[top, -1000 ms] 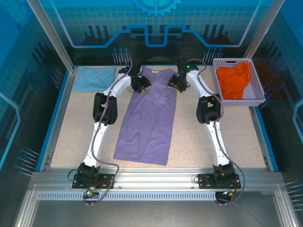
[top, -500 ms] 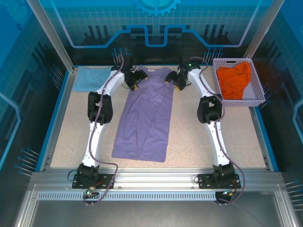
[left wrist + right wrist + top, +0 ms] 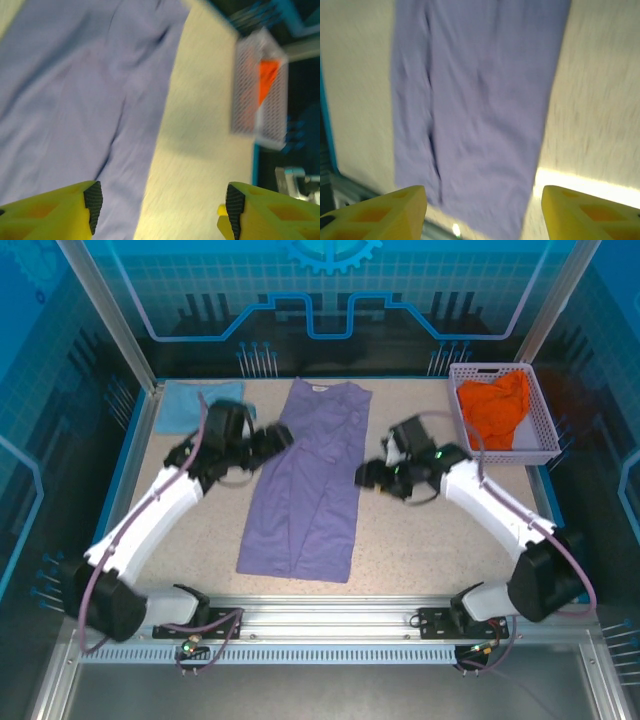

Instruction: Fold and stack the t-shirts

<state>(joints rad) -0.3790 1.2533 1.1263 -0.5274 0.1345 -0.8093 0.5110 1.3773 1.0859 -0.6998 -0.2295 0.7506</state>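
Both spread, left end effector and right end effector flank the lavender t-shirt.

My speckled table carried the lavender t-shirt as a long strip at centre frame, a light blue t-shirt upper left, and a lattice basket upper right.

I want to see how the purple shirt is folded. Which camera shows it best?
The top external view: the whole purple shirt lies as a long narrow strip, collar to hem. Both wrist views are blurred: the left catches a stretch along one edge, the right a part with one end.
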